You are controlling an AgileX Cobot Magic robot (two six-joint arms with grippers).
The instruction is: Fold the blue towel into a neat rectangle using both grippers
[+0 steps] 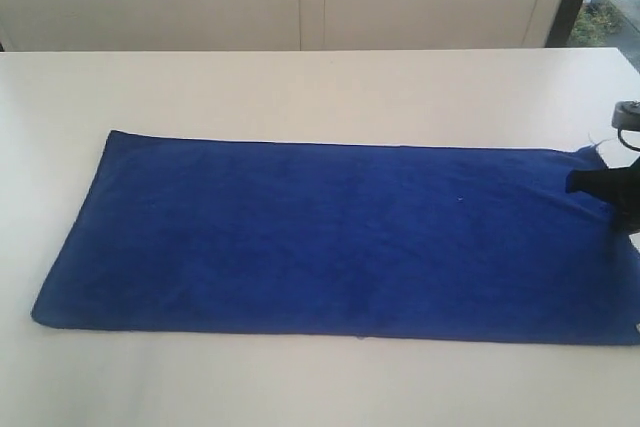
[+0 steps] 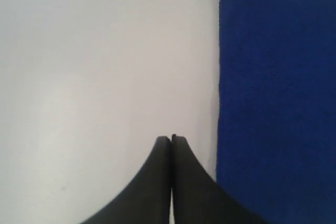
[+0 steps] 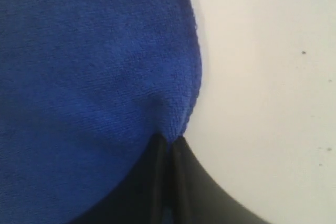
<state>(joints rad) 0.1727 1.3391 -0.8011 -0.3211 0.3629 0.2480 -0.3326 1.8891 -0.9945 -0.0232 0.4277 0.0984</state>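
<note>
The blue towel [image 1: 330, 237] is seen in deep royal blue — evenly; the table [image 1: 300, 97] is shown off-white; left gripper [image 2: 171, 139] and right gripper [image 3: 169, 140] are seen black.

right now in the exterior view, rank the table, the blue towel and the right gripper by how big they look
1. table: fills the view from side to side.
2. blue towel: covers much of the tabletop.
3. right gripper: smallest by far, though the picture's edge cuts it off, so only part of it shows.
</note>
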